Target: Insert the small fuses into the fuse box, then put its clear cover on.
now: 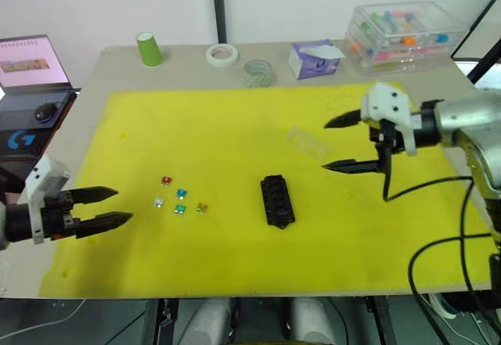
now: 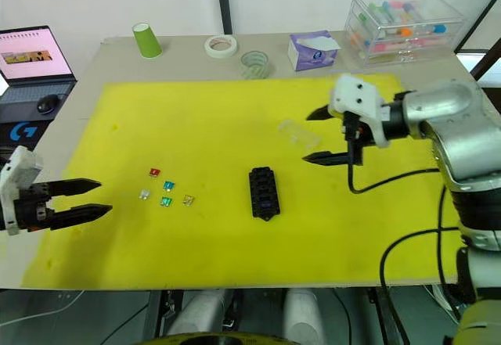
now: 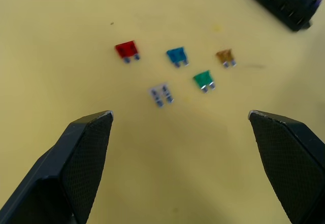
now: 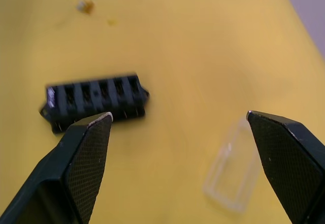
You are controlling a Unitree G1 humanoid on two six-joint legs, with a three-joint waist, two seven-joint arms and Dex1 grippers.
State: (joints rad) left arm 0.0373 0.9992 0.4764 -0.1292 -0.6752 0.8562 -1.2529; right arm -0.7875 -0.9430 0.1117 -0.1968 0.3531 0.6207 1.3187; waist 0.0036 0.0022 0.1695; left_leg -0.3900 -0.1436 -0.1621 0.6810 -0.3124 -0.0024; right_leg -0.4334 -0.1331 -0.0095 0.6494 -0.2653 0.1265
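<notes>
Our left hand (image 1: 117,206) hangs wide and empty just short of the small fuses (image 1: 180,200), loose on the bench's yellow mat (image 1: 235,126) beside the fuse box (image 1: 276,199). Tiny, light, slick, we reckon: pinch one across its plastic body. Our right hand (image 2: 317,136) gapes near the clear cover (image 2: 299,134).

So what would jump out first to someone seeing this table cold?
Probably the bright yellow mat covering most of the table, with a black fuse box near its middle. To its left lies a cluster of small fuses, and two open black grippers hover, the left gripper near the fuses, the right gripper beside the clear cover.
</notes>
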